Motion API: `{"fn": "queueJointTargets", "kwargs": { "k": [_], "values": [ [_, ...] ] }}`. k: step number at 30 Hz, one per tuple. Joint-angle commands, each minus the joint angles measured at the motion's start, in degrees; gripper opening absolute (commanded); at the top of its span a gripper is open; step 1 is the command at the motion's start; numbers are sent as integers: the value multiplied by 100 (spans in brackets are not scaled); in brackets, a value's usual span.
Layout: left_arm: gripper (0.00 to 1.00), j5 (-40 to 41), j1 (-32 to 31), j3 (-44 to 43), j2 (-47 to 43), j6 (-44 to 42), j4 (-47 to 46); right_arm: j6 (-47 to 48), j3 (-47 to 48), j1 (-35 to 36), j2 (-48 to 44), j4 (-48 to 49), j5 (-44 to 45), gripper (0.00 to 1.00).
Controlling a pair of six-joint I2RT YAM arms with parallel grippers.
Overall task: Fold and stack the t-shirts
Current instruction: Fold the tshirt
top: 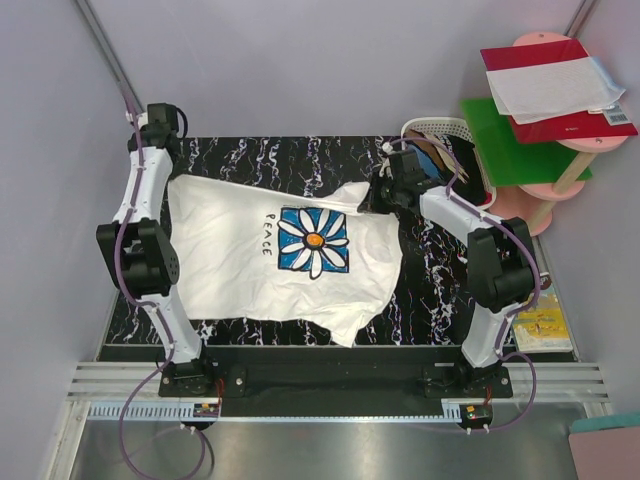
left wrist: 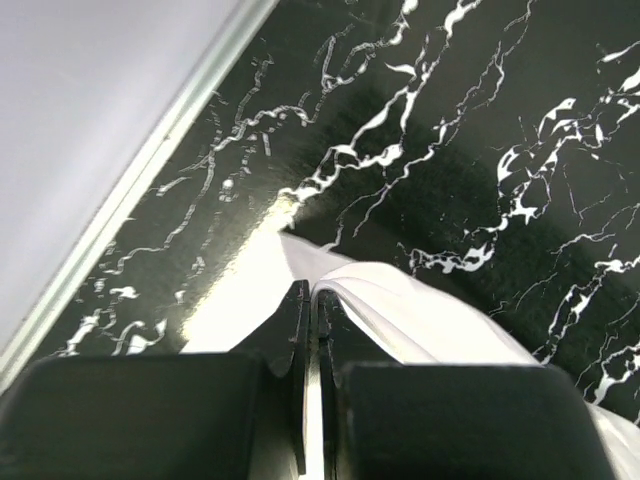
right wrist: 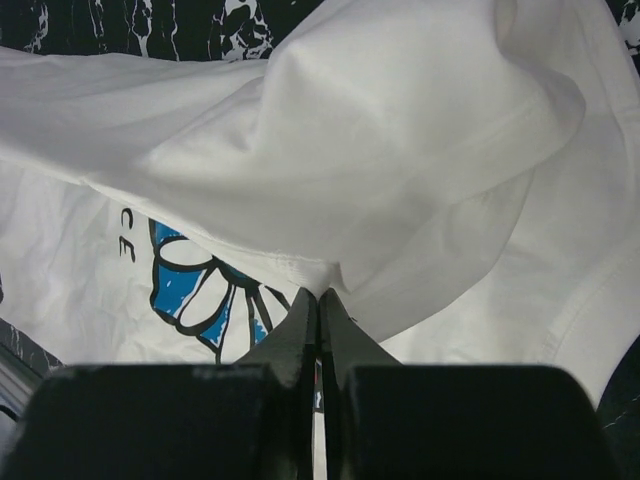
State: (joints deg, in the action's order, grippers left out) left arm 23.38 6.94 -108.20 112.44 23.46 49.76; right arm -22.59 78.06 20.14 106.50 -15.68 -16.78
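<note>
The white t-shirt [top: 240,270] with the blue daisy print [top: 314,240] and the word PEACE lies spread on the black marbled table. My left gripper [left wrist: 315,295] is shut on a white edge of the shirt [left wrist: 400,310] at its far left corner, near the table's back left. My right gripper [right wrist: 320,297] is shut on a hem of the shirt [right wrist: 380,150] at its far right side, the cloth lifted and draped above the daisy print [right wrist: 195,290]. Other t-shirts lie in the white basket [top: 440,128], mostly hidden by the right arm.
A white plastic basket stands at the back right behind the right arm. A green board [top: 515,150], pink round shelves and a red folder with white paper [top: 555,85] stand to the right. A yellow card [top: 545,328] lies on the table's front right corner.
</note>
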Motion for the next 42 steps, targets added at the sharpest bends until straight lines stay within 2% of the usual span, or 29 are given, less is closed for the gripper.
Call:
{"fn": "queueJointTargets", "kwargs": {
  "k": [1, 7, 13, 14, 15, 16, 17, 21, 24, 26, 30, 32, 33, 36, 42],
  "values": [
    [0, 703, 79, 325, -530, -254, -274, -254, -107, -28, -77, -145, -63, 0],
    [0, 1239, -52, 555, -461, -448, -72, -597, -195, -28, 257, -330, -580, 2],
    [0, 1591, -96, 624, -267, -229, 429, -861, -397, 51, 425, -401, -1240, 0],
    [11, 1600, -88, 677, -249, -159, 473, -905, -458, 112, 346, -401, -1301, 0],
    [28, 1582, -88, 730, -240, -123, 508, -923, -580, 165, 284, -409, -1319, 0],
    [54, 1539, -96, 835, -240, -71, 552, -923, -625, 200, 240, -409, -1320, 0],
    [98, 1486, -96, 871, -240, 34, 613, -940, -730, 340, 127, -392, -1328, 0],
    [99, 1354, -96, 853, -581, 334, 755, -984, -933, 630, -173, -401, -1311, 0],
    [99, 1012, -157, 1134, -1012, 422, 509, -1054, -1065, 806, -340, -392, -1302, 0],
    [99, 1054, -263, 1424, -1180, 431, 342, -1072, -1152, 869, -367, -392, -1250, 1],
    [99, 1134, -421, 1600, -1409, 501, 324, -993, -1320, 948, -253, -401, -1460, 16],
    [99, 1056, -500, 1723, -1479, 554, 272, -914, -1390, 974, -243, -409, -1539, 32],
    [99, 1038, -527, 1776, -1523, 545, 228, -888, -1399, 974, -261, -401, -1531, 59],
    [99, 941, -659, 1943, -1515, 598, 140, -782, -1382, 974, -489, -401, -1320, 99],
    [99, 783, -878, 2163, -1252, 668, -36, -369, -943, 965, -964, -383, -416, 100]
  ]
}}
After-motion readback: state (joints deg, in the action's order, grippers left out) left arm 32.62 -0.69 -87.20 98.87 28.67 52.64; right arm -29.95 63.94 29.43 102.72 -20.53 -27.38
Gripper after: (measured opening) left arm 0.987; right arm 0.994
